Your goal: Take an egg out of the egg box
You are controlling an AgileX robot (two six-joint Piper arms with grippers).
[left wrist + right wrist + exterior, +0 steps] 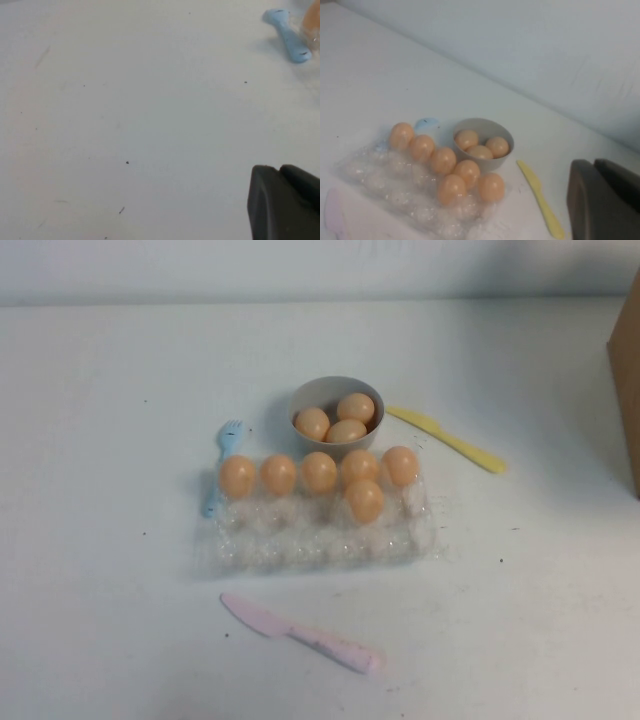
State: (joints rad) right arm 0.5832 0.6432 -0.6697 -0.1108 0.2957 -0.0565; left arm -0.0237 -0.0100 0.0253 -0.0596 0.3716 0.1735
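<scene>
The clear plastic egg box (pixel 300 545) lies mid-table. Several orange-tan eggs sit in it: a back row of five eggs, and one egg (pixel 365 500) in the second row. The right wrist view shows the egg box (pixel 395 195) and eggs too. Neither gripper shows in the high view. My left gripper (pixel 280 167) is shut and empty above bare table, left of the box. My right gripper (pixel 594 161) is shut and empty, raised to the right of the box.
A round grey bowl (pixel 336 386) with three eggs stands behind the box. A yellow knife (pixel 450 440) lies right of the bowl, a blue fork (pixel 222 455) at the box's left end, a pink knife (pixel 300 635) in front. A brown box (pixel 627 380) stands far right.
</scene>
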